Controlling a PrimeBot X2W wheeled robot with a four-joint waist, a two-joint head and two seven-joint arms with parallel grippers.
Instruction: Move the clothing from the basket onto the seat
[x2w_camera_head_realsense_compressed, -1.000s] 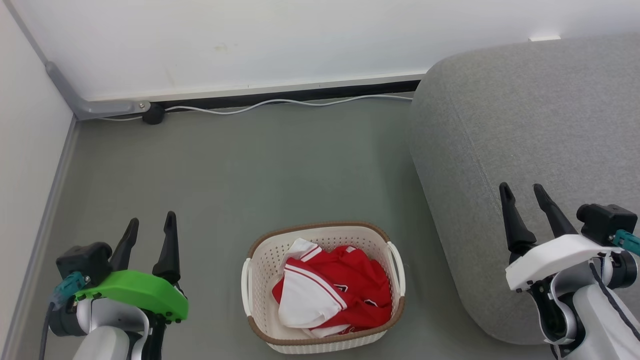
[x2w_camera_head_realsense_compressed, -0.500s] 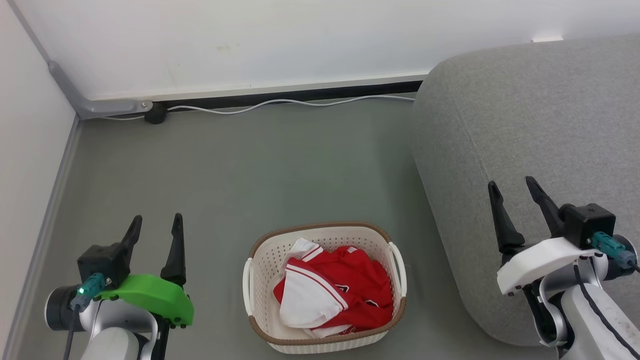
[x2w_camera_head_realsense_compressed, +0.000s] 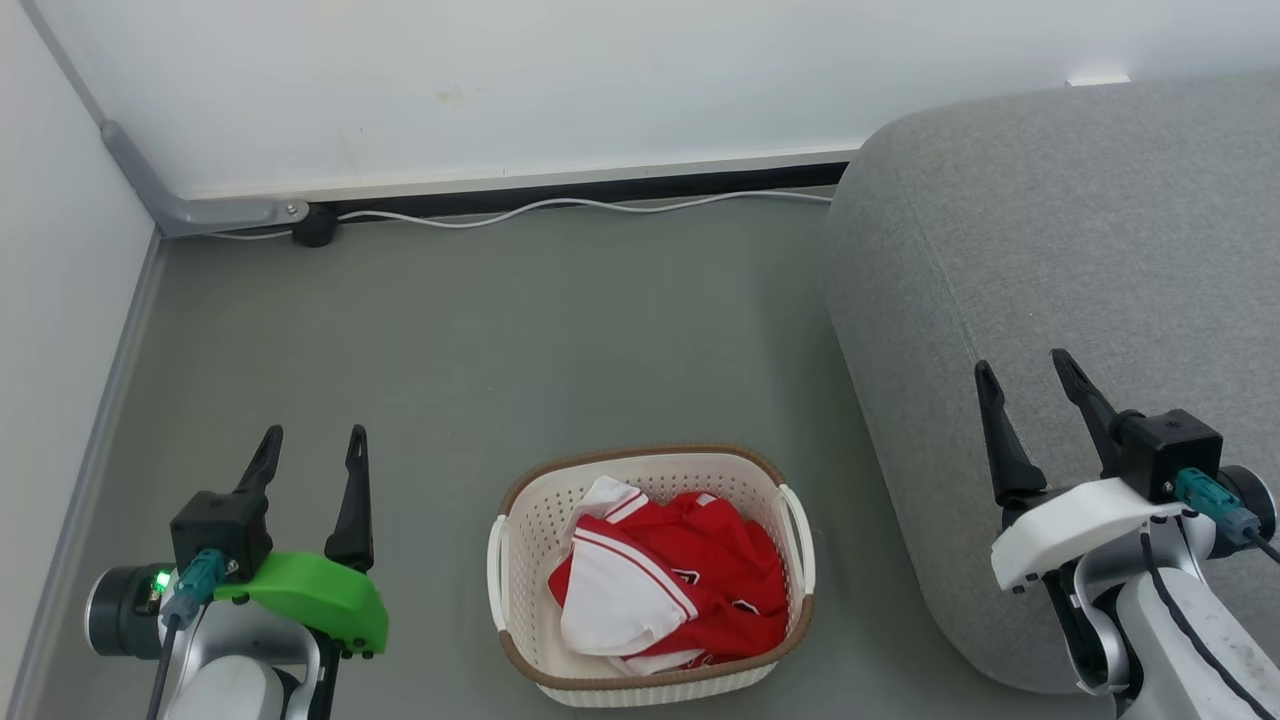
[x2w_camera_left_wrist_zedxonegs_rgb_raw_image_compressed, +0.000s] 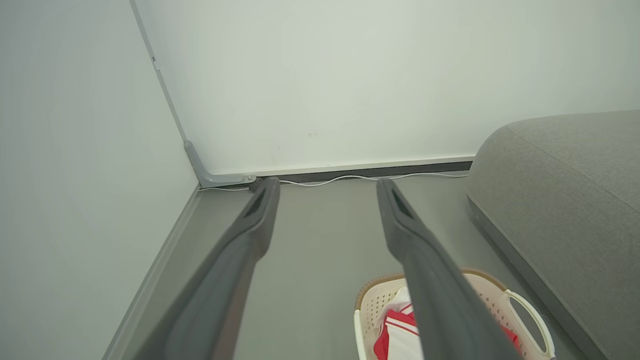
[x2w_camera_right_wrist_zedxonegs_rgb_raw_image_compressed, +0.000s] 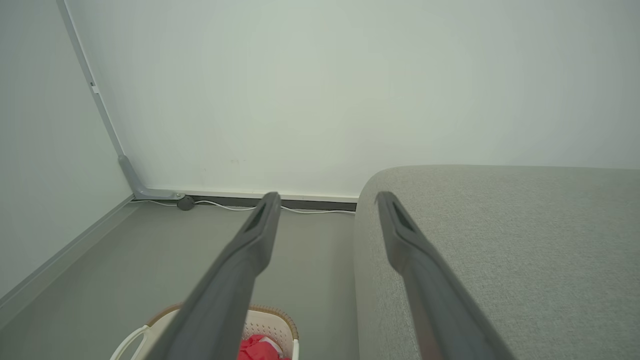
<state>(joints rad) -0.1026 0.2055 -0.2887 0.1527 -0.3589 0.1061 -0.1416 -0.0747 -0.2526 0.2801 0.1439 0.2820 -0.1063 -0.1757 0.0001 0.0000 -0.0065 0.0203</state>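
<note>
Red clothing (x2w_camera_head_realsense_compressed: 690, 590) with white trim lies bunched in the cream basket (x2w_camera_head_realsense_compressed: 525, 530), which stands on the grey floor at the bottom middle of the head view. To its right rises the big grey seat (x2w_camera_head_realsense_compressed: 1060, 250). My left gripper (x2w_camera_head_realsense_compressed: 312, 440) hangs open and empty to the left of the basket. Over the seat's front corner my right gripper (x2w_camera_head_realsense_compressed: 1024, 365) is open and empty too. In the left wrist view the basket (x2w_camera_left_wrist_zedxonegs_rgb_raw_image_compressed: 520, 305) and clothing (x2w_camera_left_wrist_zedxonegs_rgb_raw_image_compressed: 395, 335) show at the bottom, the seat (x2w_camera_left_wrist_zedxonegs_rgb_raw_image_compressed: 565, 195) at the right. In the right wrist view the basket (x2w_camera_right_wrist_zedxonegs_rgb_raw_image_compressed: 267, 320) peeks at the bottom beside the seat (x2w_camera_right_wrist_zedxonegs_rgb_raw_image_compressed: 500, 235).
A white wall with a dark skirting runs along the back, and a white cable (x2w_camera_head_realsense_compressed: 560, 207) lies on the floor against it. A grey conduit (x2w_camera_head_realsense_compressed: 160, 195) comes down in the left corner. A second wall (x2w_camera_head_realsense_compressed: 50, 300) closes the left side.
Both arms have shifted a little and their wrists have turned, the wrist cameras now sitting more upright. Basket and clothing lie as before. Both grippers stay open.
</note>
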